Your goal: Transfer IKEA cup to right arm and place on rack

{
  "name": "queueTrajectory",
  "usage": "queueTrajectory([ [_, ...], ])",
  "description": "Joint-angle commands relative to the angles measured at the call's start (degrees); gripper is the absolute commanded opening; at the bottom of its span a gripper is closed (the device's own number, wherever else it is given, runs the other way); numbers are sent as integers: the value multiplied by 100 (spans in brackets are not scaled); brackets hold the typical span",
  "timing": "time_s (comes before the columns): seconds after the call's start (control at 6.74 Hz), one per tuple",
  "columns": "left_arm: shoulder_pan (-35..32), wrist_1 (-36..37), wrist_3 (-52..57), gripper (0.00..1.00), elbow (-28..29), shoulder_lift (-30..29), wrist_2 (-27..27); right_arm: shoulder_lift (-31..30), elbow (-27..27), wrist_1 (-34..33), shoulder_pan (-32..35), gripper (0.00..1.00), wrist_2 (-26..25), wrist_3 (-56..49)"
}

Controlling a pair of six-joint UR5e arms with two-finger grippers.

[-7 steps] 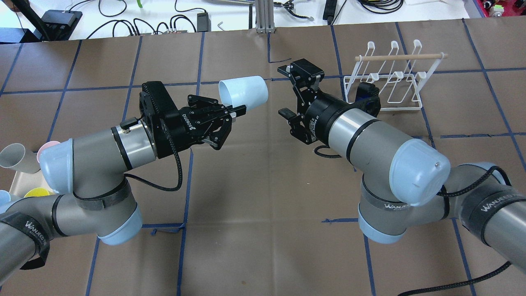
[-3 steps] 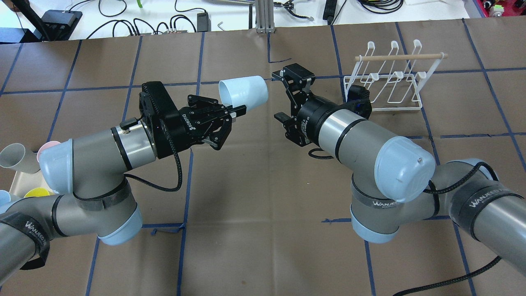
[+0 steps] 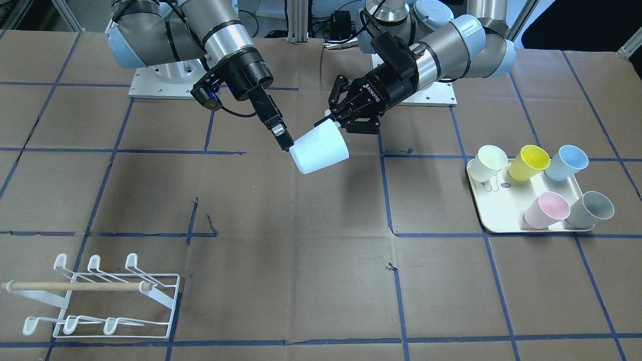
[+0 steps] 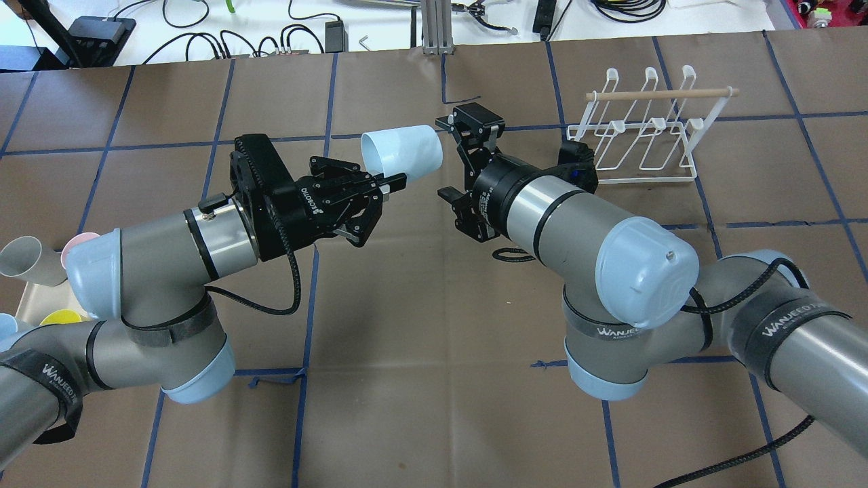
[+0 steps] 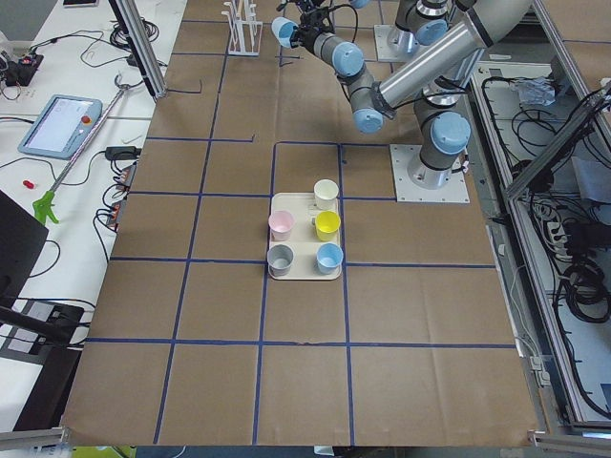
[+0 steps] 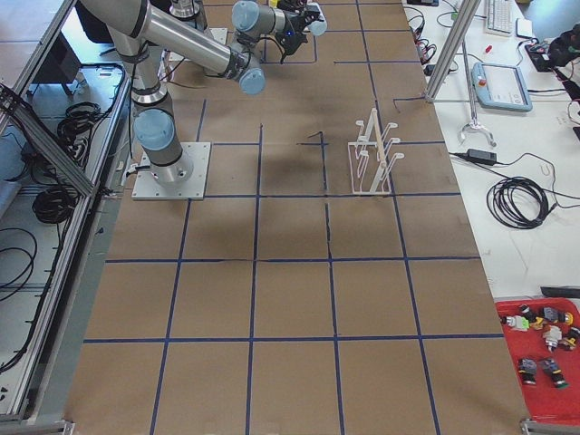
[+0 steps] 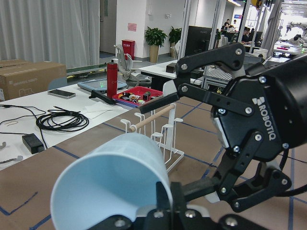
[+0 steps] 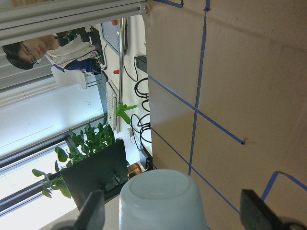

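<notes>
The pale-blue cup (image 4: 403,152) hangs in the air above the table, lying on its side. The left gripper (image 4: 391,182) is clamped on the cup's wall at the rim, apparently with one finger inside the mouth and one along the outside. The cup's long axis runs roughly level from that hand straight toward the right gripper (image 4: 444,159), the closed base leading and the open mouth turned back toward the left arm's side. The right gripper faces the base head-on with its jaws wide apart. In its own wrist view the base (image 8: 163,201) sits centred between the two fingers (image 8: 93,211), neither of them touching it. From overhead the fingertips look about level with the base, though how far they overlap the wall cannot be told. The rack (image 4: 637,129) stands behind the right wrist, well apart from the cup. By my reading, the handover needs only a short advance along the cup's axis before closing.
</notes>
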Motion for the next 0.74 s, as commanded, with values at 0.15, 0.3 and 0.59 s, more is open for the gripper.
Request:
queueTrajectory([
  [0.15, 0, 0, -3, 2, 1, -12, 1, 122, -225, 164, 115, 100, -27, 129],
  [0.3, 0, 0, -3, 2, 1, -4, 1, 228, -339, 164, 150, 100, -36, 190],
  [0.59, 0, 0, -3, 3, 1, -4, 1, 413, -524, 164, 264, 100, -115, 200],
])
